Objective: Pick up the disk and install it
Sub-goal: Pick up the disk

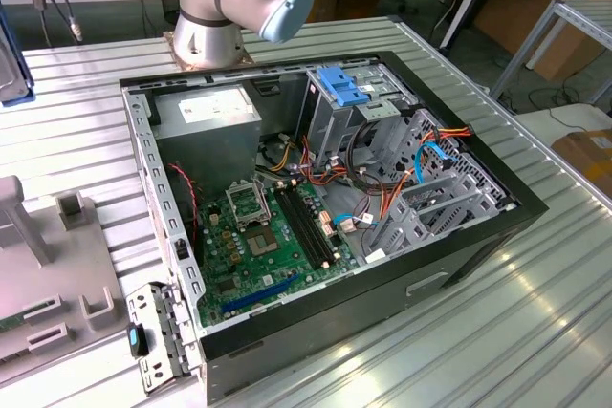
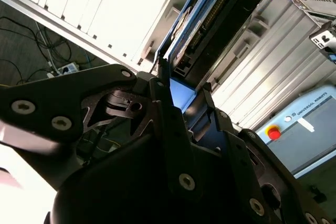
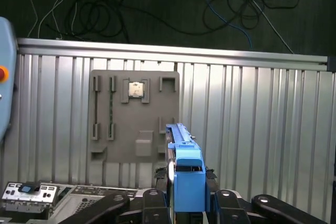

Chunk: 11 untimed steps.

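From where I stand, the black two-fingered gripper (image 3: 186, 205) is pinching the flat dark hard disk in its blue plastic bracket (image 3: 185, 174), which stands edge-on between the fingers. The disk is held clear above the ribbed aluminium table (image 3: 252, 129), near a grey plastic fixture plate (image 3: 134, 114). The open black computer case (image 1: 316, 332) sits on that table by the silver arm base (image 1: 206, 16).

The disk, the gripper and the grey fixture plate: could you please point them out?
disk (image 3: 187, 165): first wrist view, blue bracket end.
gripper (image 3: 187, 199): first wrist view, between its fingertips.
grey fixture plate (image 3: 142, 119): first wrist view, bare middle.
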Available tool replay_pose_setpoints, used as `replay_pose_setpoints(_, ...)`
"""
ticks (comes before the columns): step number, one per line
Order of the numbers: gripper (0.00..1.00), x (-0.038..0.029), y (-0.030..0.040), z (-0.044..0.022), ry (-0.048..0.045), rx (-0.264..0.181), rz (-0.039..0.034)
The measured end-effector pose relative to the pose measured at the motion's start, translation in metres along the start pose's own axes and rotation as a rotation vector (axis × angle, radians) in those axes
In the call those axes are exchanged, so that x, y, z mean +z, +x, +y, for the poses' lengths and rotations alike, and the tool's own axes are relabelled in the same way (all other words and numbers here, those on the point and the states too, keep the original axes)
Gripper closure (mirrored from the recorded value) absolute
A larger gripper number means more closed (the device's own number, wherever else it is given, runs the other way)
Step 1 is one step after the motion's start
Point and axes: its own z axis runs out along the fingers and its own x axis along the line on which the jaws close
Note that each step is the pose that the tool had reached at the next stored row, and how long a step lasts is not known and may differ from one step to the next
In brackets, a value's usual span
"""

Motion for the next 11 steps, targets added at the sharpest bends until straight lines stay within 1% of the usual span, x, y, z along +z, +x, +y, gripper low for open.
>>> replay_pose_setpoints(2, 0.64, 0.0000, -0.0002, -0.0095, 0.0000, 0.000, 0.0000)
replay_pose_setpoints(3, 0.64, 0.0000, -0.0005, -0.0157, 0.0000, 0.000, 0.0000)
replay_pose_setpoints(4, 0.64, 0.0001, -0.0006, -0.0200, 0.0001, 0.000, 0.0000)
replay_pose_setpoints(5, 0.64, 0.0001, -0.0009, -0.0267, 0.0000, 0.000, 0.0000)
replay_pose_setpoints(7, 0.64, 0.0001, -0.0016, -0.0380, 0.0000, 0.000, 0.0000)
replay_pose_setpoints(8, 0.64, 0.0001, -0.0022, -0.0427, 0.0000, 0.000, 0.0001)
replay_pose_setpoints(10, 0.64, 0.0002, -0.0030, -0.0486, 0.0000, 0.000, 0.0000)
replay_pose_setpoints(11, 0.64, 0.0003, -0.0036, -0.0543, 0.0000, 0.000, 0.0000)
